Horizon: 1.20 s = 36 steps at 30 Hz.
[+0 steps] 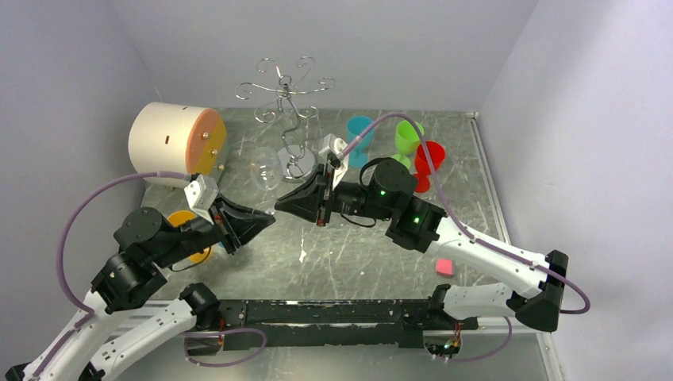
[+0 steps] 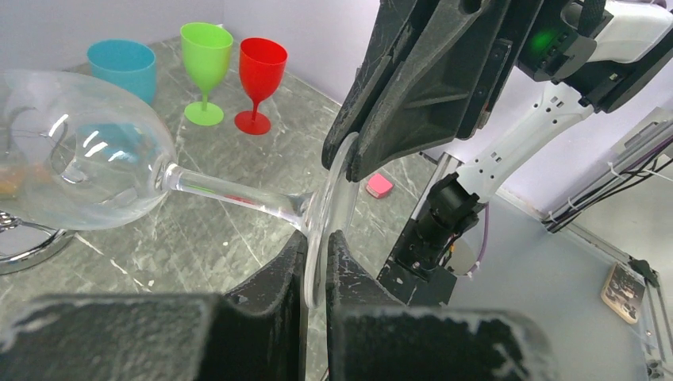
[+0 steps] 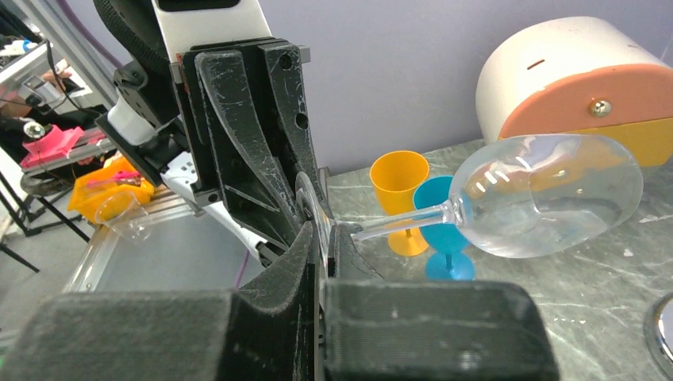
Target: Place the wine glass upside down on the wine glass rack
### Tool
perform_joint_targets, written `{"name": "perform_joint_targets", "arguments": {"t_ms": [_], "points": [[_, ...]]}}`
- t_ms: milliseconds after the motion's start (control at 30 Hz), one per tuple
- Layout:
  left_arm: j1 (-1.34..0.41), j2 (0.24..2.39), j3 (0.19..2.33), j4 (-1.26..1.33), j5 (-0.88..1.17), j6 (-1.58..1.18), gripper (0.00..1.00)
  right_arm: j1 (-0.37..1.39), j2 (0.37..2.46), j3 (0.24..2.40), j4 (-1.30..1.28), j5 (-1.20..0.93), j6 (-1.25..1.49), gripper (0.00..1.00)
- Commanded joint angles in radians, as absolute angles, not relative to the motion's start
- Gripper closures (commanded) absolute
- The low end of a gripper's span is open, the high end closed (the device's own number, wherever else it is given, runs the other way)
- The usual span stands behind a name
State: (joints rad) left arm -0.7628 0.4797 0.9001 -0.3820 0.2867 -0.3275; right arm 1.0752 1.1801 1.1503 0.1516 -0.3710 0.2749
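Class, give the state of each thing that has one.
Clear wine glass: horizontal, held by its foot.
Left end effector: shut on that foot.
Right end effector: shut likewise.
Silver wire wine glass rack: upright, nothing hanging.
Green plastic goblet: upright.
Red plastic goblet: upright.

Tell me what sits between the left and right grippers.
Only the round foot of the clear wine glass. In the left wrist view the left gripper pinches its lower edge, the right gripper its upper edge.
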Motion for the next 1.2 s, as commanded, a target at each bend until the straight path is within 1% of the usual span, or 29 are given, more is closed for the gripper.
{"name": "perform_joint_targets", "arguments": {"t_ms": [0,100,167,400,467,500,533,667,833,900,1067,1167], "points": [[-0.761,0.483,0.902,-0.328,0.306,-0.299,0.91,1.081,1.171,1.151,0.139,-0.357,0.269,1.00],[-0.760,0.487,0.899,-0.333,0.295,-0.296,0.80,1.081,1.168,1.145,0.118,-0.345,0.266,1.00],[-0.761,0.490,0.900,-0.338,0.285,-0.294,0.66,1.082,1.163,1.139,0.107,-0.331,0.271,1.00],[-0.761,0.507,0.907,-0.356,0.261,-0.276,0.28,1.082,1.127,1.124,0.068,-0.239,0.324,1.00],[-0.760,0.510,0.907,-0.368,0.245,-0.266,0.19,1.081,1.121,1.128,0.037,-0.196,0.335,1.00],[-0.760,0.511,0.904,-0.373,0.238,-0.261,0.12,1.080,1.118,1.128,0.024,-0.169,0.341,1.00],[-0.760,0.509,0.902,-0.377,0.227,-0.256,0.02,1.079,1.115,1.127,0.013,-0.144,0.351,1.00],[-0.760,0.505,0.882,-0.390,0.172,-0.237,0.01,1.063,1.101,1.123,-0.015,-0.062,0.376,1.00],[-0.761,0.490,0.821,-0.390,0.073,-0.220,0.01,0.991,1.092,1.131,-0.035,-0.027,0.431,1.00],[-0.761,0.484,0.797,-0.392,0.039,-0.214,0.01,0.930,1.090,1.135,-0.042,-0.047,0.474,1.00],[-0.761,0.470,0.757,-0.403,-0.013,-0.208,0.01,0.723,1.082,1.110,0.000,-0.173,0.588,1.00],[-0.761,0.450,0.723,-0.399,-0.037,-0.208,0.01,0.658,1.075,1.117,0.023,-0.153,0.626,1.00]]}}
